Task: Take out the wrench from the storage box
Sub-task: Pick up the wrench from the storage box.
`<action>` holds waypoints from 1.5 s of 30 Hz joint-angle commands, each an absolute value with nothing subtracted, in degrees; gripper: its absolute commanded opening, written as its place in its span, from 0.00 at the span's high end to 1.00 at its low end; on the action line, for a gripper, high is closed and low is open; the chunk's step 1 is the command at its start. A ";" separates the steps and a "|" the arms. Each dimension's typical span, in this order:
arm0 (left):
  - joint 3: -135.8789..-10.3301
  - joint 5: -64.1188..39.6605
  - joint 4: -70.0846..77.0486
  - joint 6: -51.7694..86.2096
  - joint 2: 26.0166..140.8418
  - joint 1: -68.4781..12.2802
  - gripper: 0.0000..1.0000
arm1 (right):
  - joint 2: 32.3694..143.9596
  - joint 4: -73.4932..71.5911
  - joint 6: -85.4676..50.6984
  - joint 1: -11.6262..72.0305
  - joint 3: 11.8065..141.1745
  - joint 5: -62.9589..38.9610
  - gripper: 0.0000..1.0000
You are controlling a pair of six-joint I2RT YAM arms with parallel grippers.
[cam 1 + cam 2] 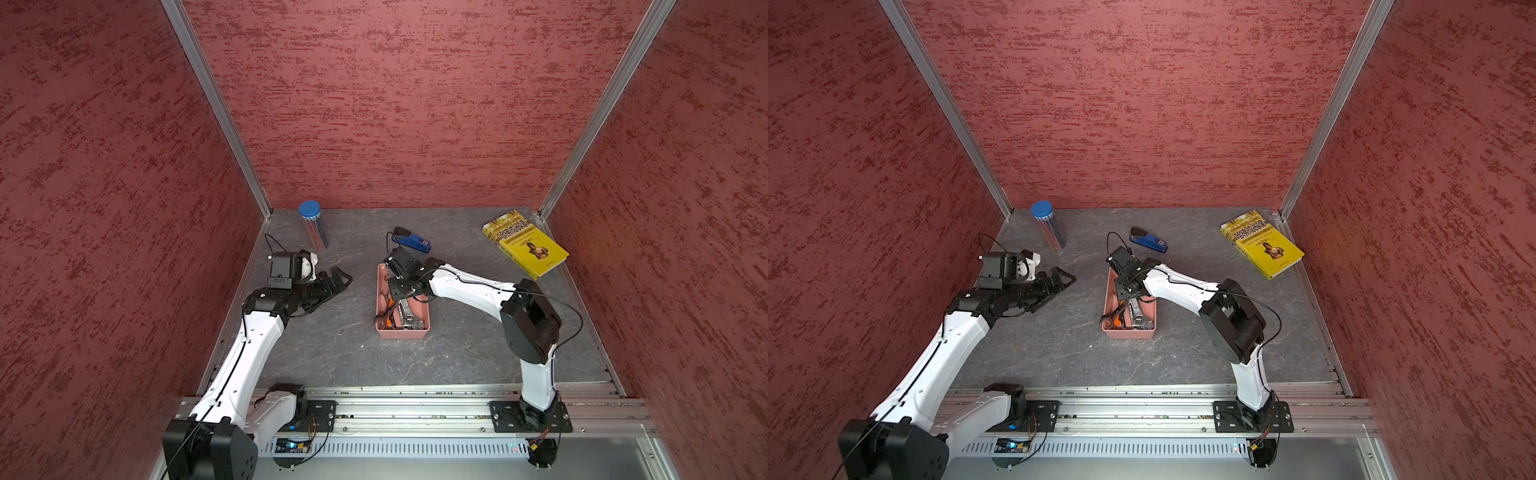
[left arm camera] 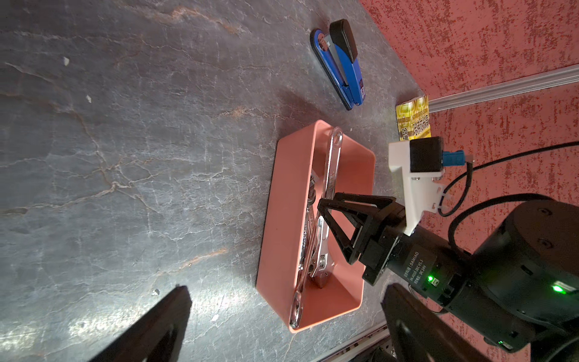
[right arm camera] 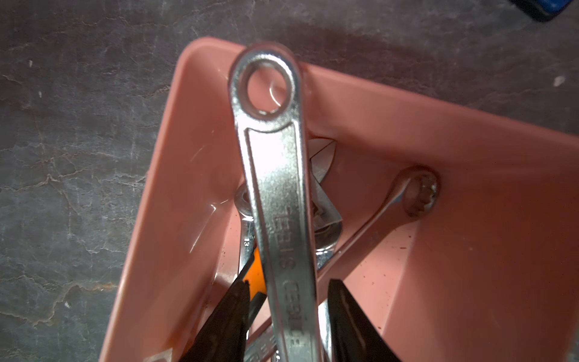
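Observation:
The salmon-pink storage box (image 1: 403, 332) (image 1: 1129, 333) lies mid-table and holds several silver wrenches. The longest wrench (image 3: 279, 188) (image 2: 332, 169) leans from the box's near-right corner up to the far rim. My right gripper (image 3: 287, 282) (image 2: 326, 210) reaches down into the box. It is closing, with one black finger on each side of that wrench's handle and a narrow gap at each side. My left gripper (image 1: 340, 278) (image 2: 287, 288) hovers wide open to the left of the box, holding nothing.
A blue stapler (image 1: 413, 241) lies just behind the box. A yellow book (image 1: 525, 247) sits at the back right, and a blue-capped clear tube (image 1: 313, 226) at the back left. Red walls close in three sides; a metal rail (image 1: 415, 409) runs along the front.

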State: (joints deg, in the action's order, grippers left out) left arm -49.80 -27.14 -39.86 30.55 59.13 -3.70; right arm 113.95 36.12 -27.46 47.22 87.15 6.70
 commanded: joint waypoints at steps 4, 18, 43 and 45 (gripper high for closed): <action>-48.56 -27.86 -39.55 29.53 57.91 -3.02 0.00 | 116.68 35.02 -30.61 47.72 86.34 9.61 0.63; -47.99 -28.01 -38.74 29.71 58.19 -2.66 0.00 | 113.08 36.30 -32.39 47.72 86.04 15.33 0.89; -47.28 -28.28 -38.36 30.08 58.12 -2.70 0.00 | 102.46 33.92 -33.39 47.61 83.08 15.95 1.00; -47.21 -28.37 -38.32 29.99 58.18 -2.70 0.00 | 102.17 33.62 -33.14 47.55 83.12 15.53 1.00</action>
